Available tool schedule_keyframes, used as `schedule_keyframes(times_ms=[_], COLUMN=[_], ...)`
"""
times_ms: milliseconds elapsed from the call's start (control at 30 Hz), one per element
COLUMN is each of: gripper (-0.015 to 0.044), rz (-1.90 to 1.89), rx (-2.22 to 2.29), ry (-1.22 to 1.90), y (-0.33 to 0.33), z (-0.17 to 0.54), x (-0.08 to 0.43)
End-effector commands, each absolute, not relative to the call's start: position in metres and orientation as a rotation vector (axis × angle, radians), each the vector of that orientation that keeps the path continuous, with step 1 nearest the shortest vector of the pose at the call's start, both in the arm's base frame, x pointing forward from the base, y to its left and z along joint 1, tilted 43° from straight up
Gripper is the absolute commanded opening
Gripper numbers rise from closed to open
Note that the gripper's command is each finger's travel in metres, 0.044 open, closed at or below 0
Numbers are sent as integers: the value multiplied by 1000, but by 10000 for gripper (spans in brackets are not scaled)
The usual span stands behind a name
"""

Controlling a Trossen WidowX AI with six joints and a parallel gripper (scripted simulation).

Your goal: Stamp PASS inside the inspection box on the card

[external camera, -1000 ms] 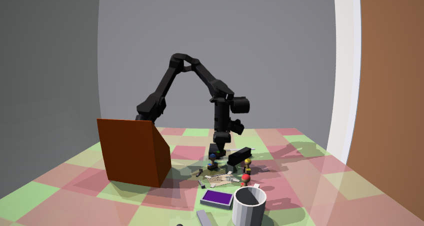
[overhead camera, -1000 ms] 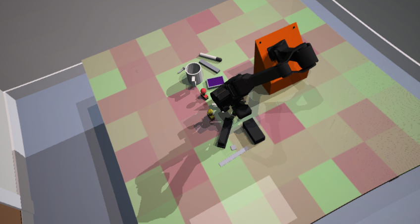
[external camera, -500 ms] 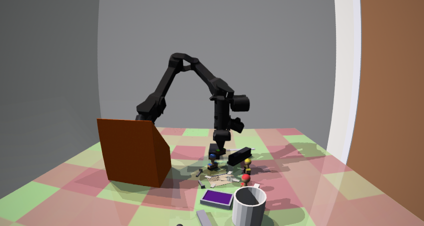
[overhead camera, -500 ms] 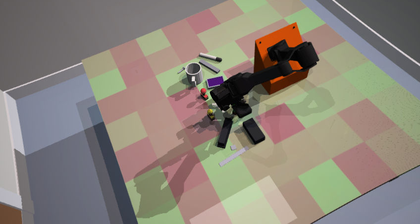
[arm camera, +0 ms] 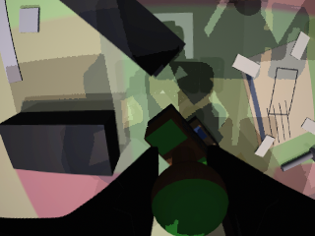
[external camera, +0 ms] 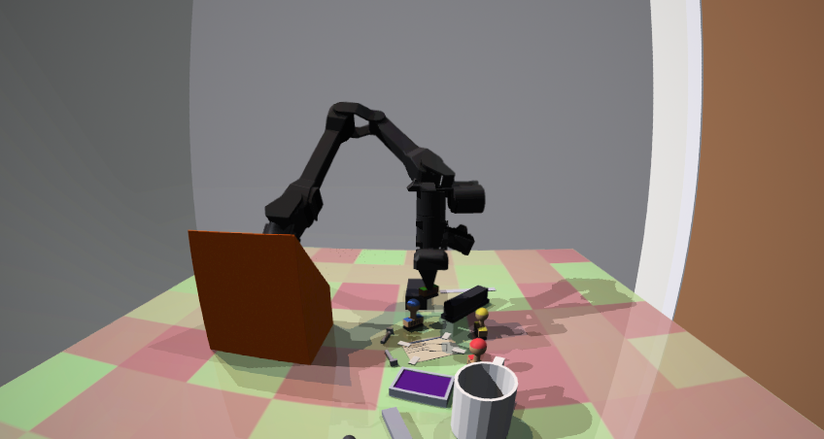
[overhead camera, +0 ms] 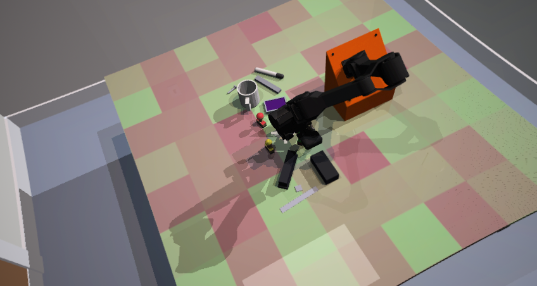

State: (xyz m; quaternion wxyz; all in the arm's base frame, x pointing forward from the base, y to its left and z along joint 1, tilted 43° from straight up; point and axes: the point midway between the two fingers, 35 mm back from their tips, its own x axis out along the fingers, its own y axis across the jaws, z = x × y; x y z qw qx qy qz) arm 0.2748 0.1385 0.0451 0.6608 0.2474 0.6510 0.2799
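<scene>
My gripper (external camera: 428,282) (arm camera: 183,153) is shut on the green stamp (external camera: 428,291) (arm camera: 189,204), knob up, with its base near the blue stamp (external camera: 412,321) (arm camera: 201,133). The exact height of the base above the bench is unclear. In the top view the arm hides the held stamp almost completely. The card (external camera: 425,352) (arm camera: 306,100) lies flat with white tabs at its edges; a rectangle and dark lines show on it, but no clear print. The purple ink pad (overhead camera: 275,104) (external camera: 422,383) lies open. No wording is readable on the held stamp.
A red stamp (overhead camera: 259,116) (external camera: 477,345) and a yellow stamp (overhead camera: 268,143) (external camera: 481,315) stand near the card. Two black blocks, one long (overhead camera: 288,170) (external camera: 466,303) and one wide (overhead camera: 324,168) (arm camera: 59,147), lie close to the gripper. A mug (overhead camera: 247,95) (external camera: 485,406) stands beside the pad.
</scene>
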Motion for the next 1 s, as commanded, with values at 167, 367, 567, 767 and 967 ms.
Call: schedule_keyframes(times_ms=[167,367,567,767,967], gripper=[0,0,0,0,0], rz=[639,637,618,606,600], rx=[560,559,545,536,531], ry=[1469,1468,1469,1471,1474], y=[136,132,106,78,49], z=[50,49,26,2,-22], x=[275,276,289,297,300])
